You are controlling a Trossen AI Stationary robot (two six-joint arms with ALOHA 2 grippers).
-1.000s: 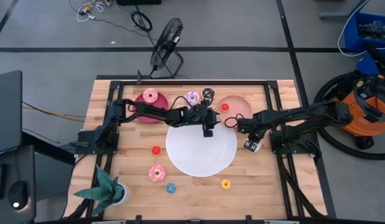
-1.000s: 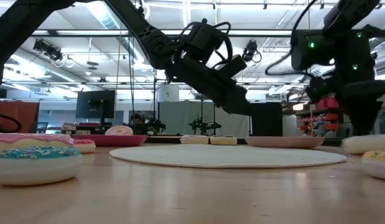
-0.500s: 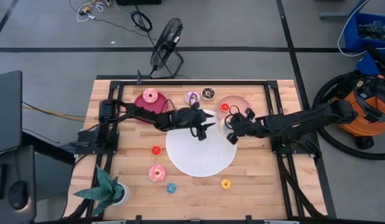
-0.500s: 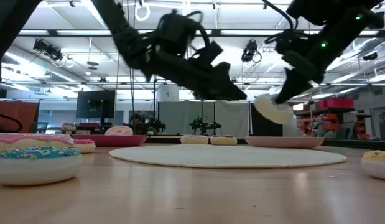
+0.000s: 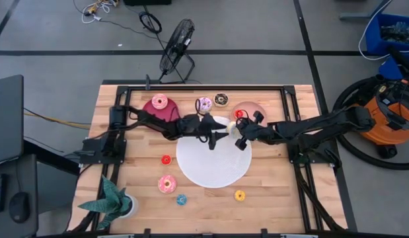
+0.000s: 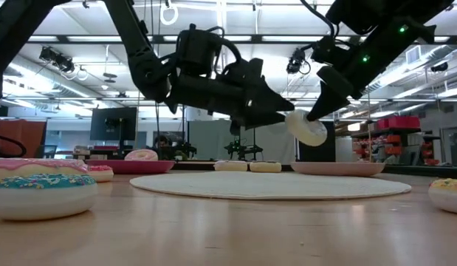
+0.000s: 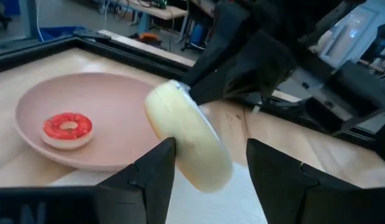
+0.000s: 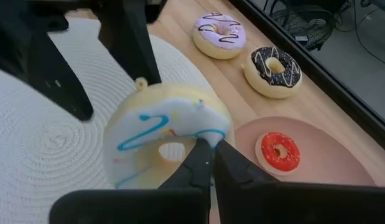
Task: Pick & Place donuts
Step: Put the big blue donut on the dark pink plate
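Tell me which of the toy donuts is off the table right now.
The white-frosted donut with blue squiggles: the right gripper holds it in the air over the big white disc, facing the open left gripper. The others rest on table or plates.

Two arms, nine donuts counted from above: two pink (image 5: 160, 101) (image 5: 167, 184), one purple (image 5: 205, 104), one chocolate (image 5: 221, 100), one white (image 5: 242, 141), two red (image 5: 166, 159) (image 5: 240, 114), one blue (image 5: 182, 199), one yellow (image 5: 240, 195), two plates (image 5: 148, 114) (image 5: 253, 108), one white disc (image 5: 211, 168), one plant (image 5: 111, 199).

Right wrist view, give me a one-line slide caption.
Right gripper holds the white donut above the white disc, facing the open left gripper.
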